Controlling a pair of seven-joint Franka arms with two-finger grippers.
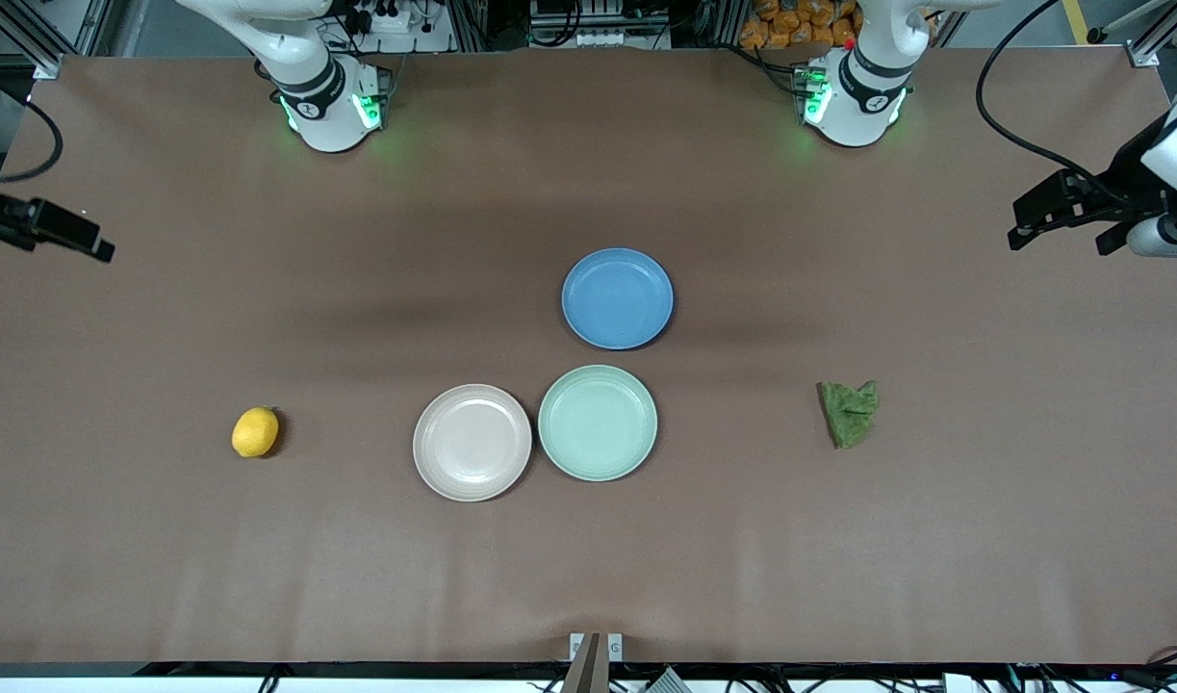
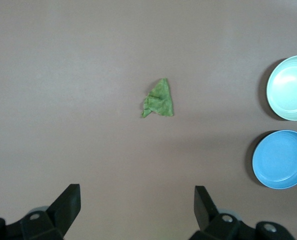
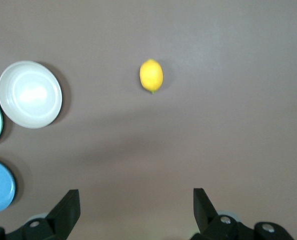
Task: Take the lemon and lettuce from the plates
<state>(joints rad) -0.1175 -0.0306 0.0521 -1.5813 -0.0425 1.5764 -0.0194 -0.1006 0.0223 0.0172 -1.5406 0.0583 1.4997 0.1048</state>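
The lemon (image 1: 255, 431) lies on the bare table toward the right arm's end, apart from the plates; it also shows in the right wrist view (image 3: 151, 75). The lettuce (image 1: 849, 412) lies on the table toward the left arm's end and shows in the left wrist view (image 2: 158, 100). The beige-pink plate (image 1: 472, 442) and the mint green plate (image 1: 598, 423) stand side by side at mid-table, both empty. My left gripper (image 2: 137, 200) is open and empty, up at its end of the table (image 1: 1031, 226). My right gripper (image 3: 135, 200) is open and empty, up at its end (image 1: 92, 245).
An empty blue plate (image 1: 617, 297) stands just farther from the front camera than the mint plate. The brown table mat (image 1: 261, 577) covers the whole surface.
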